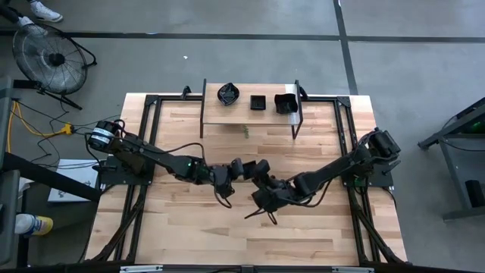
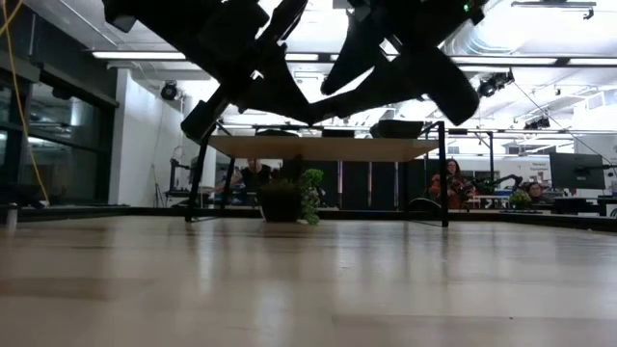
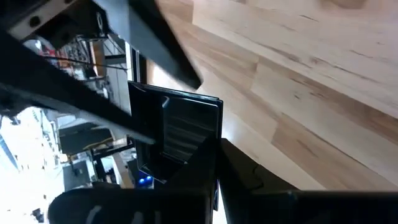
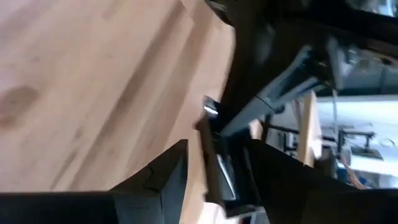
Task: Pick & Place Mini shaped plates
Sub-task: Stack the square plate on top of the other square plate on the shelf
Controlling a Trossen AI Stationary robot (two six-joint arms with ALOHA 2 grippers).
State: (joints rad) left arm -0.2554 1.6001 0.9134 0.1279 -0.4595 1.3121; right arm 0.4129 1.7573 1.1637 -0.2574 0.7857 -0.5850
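Both arms meet above the middle of the table. My left gripper (image 1: 248, 168) is shut on a small glossy black square plate (image 3: 177, 130) with a raised rim and stepped inside. My right gripper (image 1: 264, 182) is open. In the right wrist view its fingers (image 4: 165, 177) stand on either side of the same plate (image 4: 216, 163), seen edge-on; whether they touch it, I cannot tell. In the low view both grippers (image 2: 318, 77) hang well above the tabletop. Three more black mini plates (image 1: 228, 93) (image 1: 258, 101) (image 1: 286, 103) rest on the small shelf at the far side. My left gripper holds the square plate by its edge nearest the fingers (image 3: 208, 146), pinched between the two fingers. The fingers themselves hide the exact place of contact. The plate is lifted clear of the table and stands on edge, its inner face turned toward the left wrist camera.
A low wooden shelf on black legs (image 1: 250, 117) stands at the table's far edge. A small green plant (image 2: 308, 193) sits under it. Bare wooden tabletop (image 1: 227, 235) lies toward the near edge. People sit in the room beyond (image 2: 453, 183). A fan (image 1: 49, 59) stands on the floor.
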